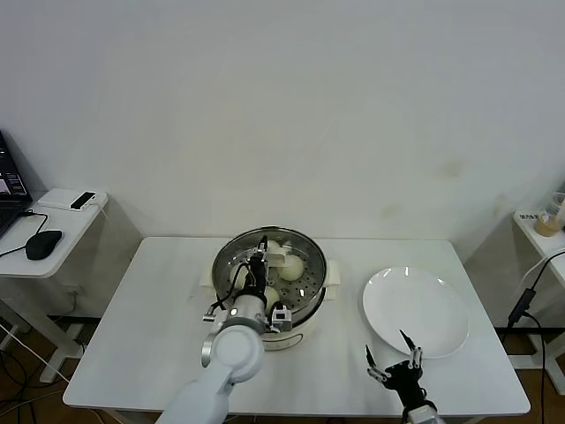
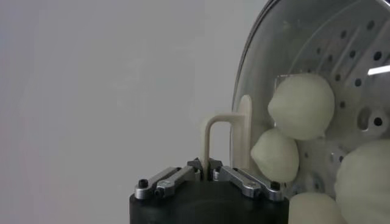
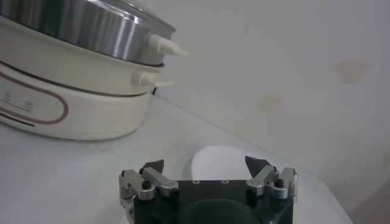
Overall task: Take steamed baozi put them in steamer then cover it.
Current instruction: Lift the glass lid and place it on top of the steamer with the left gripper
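Observation:
The steamer (image 1: 311,247) stands mid-table, a steel pot on a cream-white base; it also shows in the right wrist view (image 3: 79,30). The cover (image 1: 305,284), a clear glass lid, lies over the pot's mouth. My left gripper (image 1: 259,268) is above the pot, shut on the cover's cream-white handle (image 2: 207,137). Several steamed baozi (image 2: 301,106) show through the glass on the perforated tray, several of them in the head view (image 1: 294,267). My right gripper (image 1: 395,358) is open and empty near the table's front edge, just in front of the white plate; it also shows in its own wrist view (image 3: 204,167).
A flat white plate (image 1: 424,309) lies right of the steamer and shows in the right wrist view (image 3: 213,163). A side desk with a black mouse (image 1: 42,243) stands at the left. A shelf with a cup (image 1: 552,216) stands at the far right.

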Action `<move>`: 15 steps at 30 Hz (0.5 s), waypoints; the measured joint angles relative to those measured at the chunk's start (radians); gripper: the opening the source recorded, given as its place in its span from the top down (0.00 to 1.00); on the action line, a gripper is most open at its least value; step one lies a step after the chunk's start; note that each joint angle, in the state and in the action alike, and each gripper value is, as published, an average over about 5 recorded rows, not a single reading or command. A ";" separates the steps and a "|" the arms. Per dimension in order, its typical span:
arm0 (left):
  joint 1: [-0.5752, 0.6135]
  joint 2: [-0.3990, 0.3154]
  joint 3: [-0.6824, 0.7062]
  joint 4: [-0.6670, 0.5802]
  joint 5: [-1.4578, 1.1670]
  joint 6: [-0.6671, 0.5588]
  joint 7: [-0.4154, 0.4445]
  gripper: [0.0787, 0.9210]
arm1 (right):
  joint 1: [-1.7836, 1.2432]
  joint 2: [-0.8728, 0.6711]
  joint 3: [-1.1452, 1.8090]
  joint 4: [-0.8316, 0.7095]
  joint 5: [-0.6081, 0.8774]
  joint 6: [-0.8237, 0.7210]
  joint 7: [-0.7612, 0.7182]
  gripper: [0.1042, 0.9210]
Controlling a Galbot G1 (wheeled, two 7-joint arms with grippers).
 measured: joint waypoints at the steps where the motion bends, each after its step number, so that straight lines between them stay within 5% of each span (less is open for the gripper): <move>1: 0.002 0.001 -0.001 -0.003 -0.001 0.000 -0.001 0.75 | 0.000 0.000 -0.001 0.000 -0.001 0.000 0.000 0.12; 15: 0.068 0.042 -0.027 -0.098 -0.026 -0.023 -0.031 0.28 | -0.014 -0.002 0.003 0.011 -0.011 -0.001 0.000 0.12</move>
